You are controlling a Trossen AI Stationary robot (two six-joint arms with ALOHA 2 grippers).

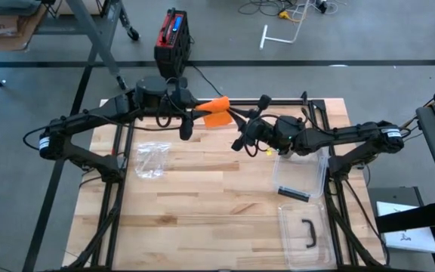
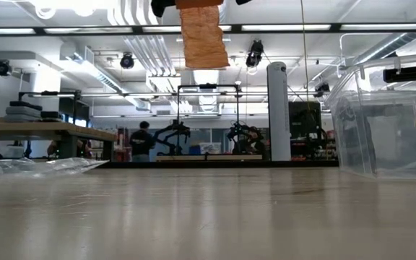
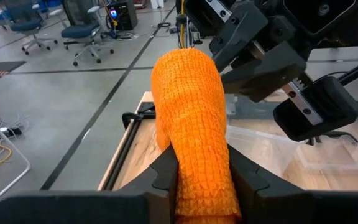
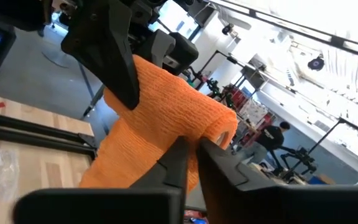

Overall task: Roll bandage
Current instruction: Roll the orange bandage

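Orange bandage [image 1: 216,112] is held in the air over the table's [image 1: 202,211] far edge. Left gripper [image 3: 201,171] jaws clamp its rolled part; right gripper [image 4: 191,155] jaws are nearly together, pinching the rolled end.

bandage [image 1: 216,112] betw. grippers, above table [image 1: 202,204]

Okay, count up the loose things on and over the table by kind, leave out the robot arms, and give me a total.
Orange bandage, held up between both grippers: 1
Clear plastic bag: 1
Clear plastic bin: 1
Clear bin lid with black handle: 1
Total: 4
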